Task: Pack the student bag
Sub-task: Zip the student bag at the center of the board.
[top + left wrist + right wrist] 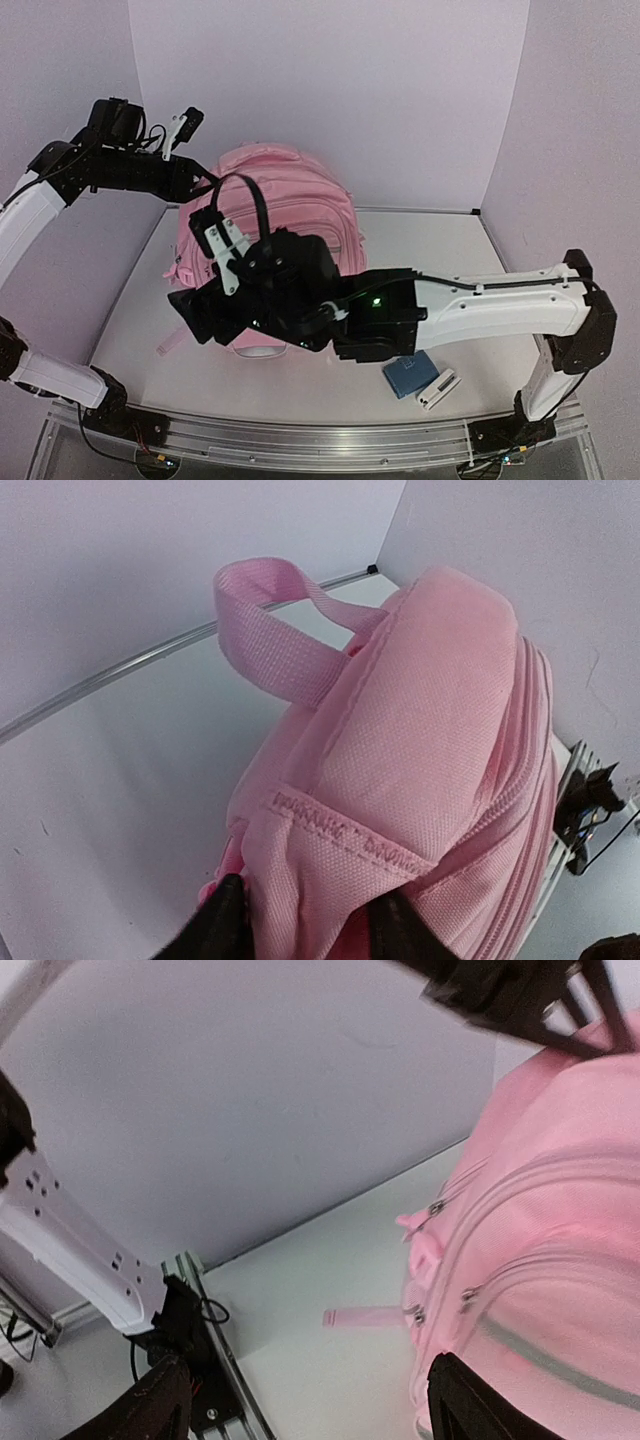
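Right gripper (305, 1375) first, since it sits nearest me. Its fingers (150, 1410) stand wide apart with nothing between them, and past them I see bare table (300, 1290) and the side of the bag. From above, that arm reaches from its base across the front of the table, its wrist over the lower front of the student bag (300, 205).

Just in front of the arm's forearm, near the front edge, a flat blue case (408, 375) lies with a small white object (436, 390) just beside it.

The pink bag sits left of centre on the table, its top end toward the back wall. A loose pink strap (365, 1315) trails from its side onto the table, and two zip lines curve across its front.

Farther back, the left gripper (308, 900) is at the bag's top end. Its dark fingers (215, 930) sit on either side of a stitched fold of pink fabric, and I cannot tell whether they pinch it. The carry handle (270, 630) arches just beyond them.
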